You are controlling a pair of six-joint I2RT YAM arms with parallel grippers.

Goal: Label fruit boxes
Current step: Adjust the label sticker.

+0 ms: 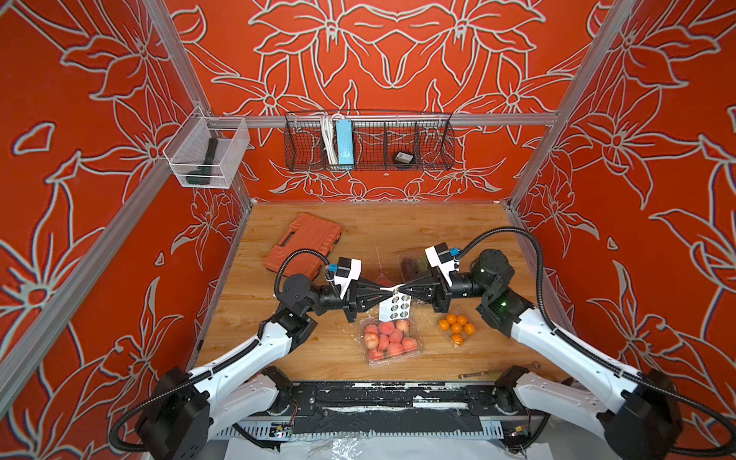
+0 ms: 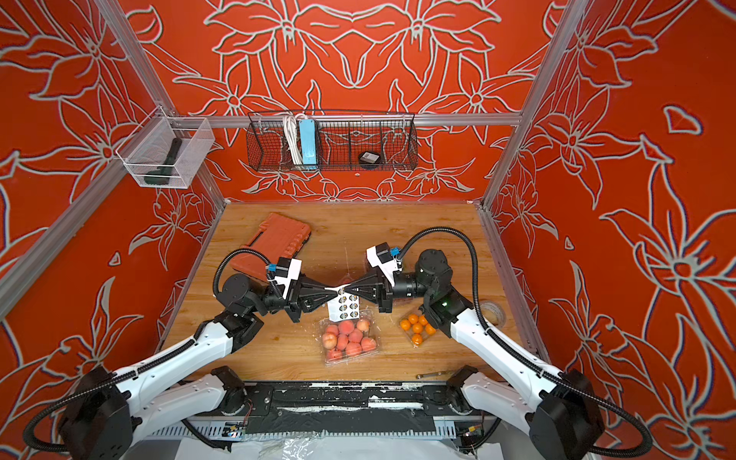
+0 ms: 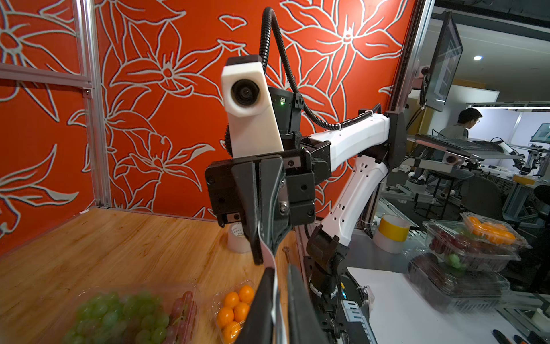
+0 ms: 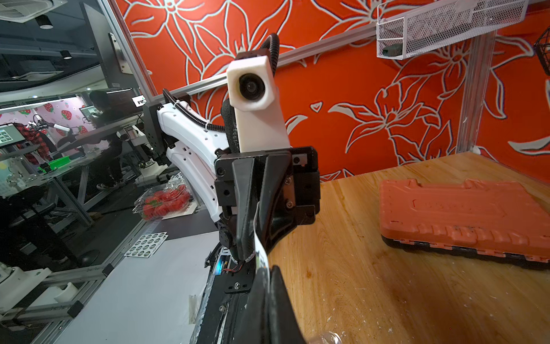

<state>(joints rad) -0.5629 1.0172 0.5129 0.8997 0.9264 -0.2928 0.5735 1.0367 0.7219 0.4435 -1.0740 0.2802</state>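
Note:
A white sticker sheet (image 1: 394,308) (image 2: 344,308) hangs in the air between my two grippers, which meet tip to tip over the table's middle. My right gripper (image 1: 400,289) (image 4: 270,268) is shut on its top edge. My left gripper (image 1: 388,294) (image 3: 281,268) has its fingers slightly apart, and the sheet rests against one finger. Below the sheet sits the fruit box full of peaches (image 1: 392,338) (image 2: 348,338). The box of small oranges (image 1: 457,328) (image 3: 235,306) lies to its right. The grape box (image 1: 412,263) (image 3: 125,315) is behind the right gripper, partly hidden.
An orange tool case (image 1: 304,249) (image 4: 458,214) lies at the back left. A tape roll (image 2: 494,312) stands by the right wall. A thin metal tool (image 1: 498,370) lies near the front edge. A wire basket (image 1: 368,145) and a clear bin (image 1: 207,155) hang on the walls.

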